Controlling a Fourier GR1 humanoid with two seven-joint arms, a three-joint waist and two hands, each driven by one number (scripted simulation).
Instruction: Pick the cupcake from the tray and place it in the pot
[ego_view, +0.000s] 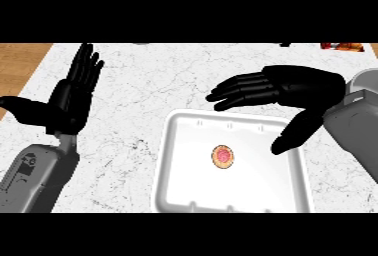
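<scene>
Likely light and crushable, the cupcake (222, 156) mid-tray (171, 150) wants a pinch on its sides from the right robot hand (295, 92), spread empty at one o'clock.

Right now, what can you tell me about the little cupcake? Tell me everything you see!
The cupcake looks small and round from above, with a pink speckled top and a tan edge. It sits upright near the middle of the white tray, all alone, touching only the tray's floor. The right hand is over the tray's far right corner, open and not touching the cupcake.
</scene>
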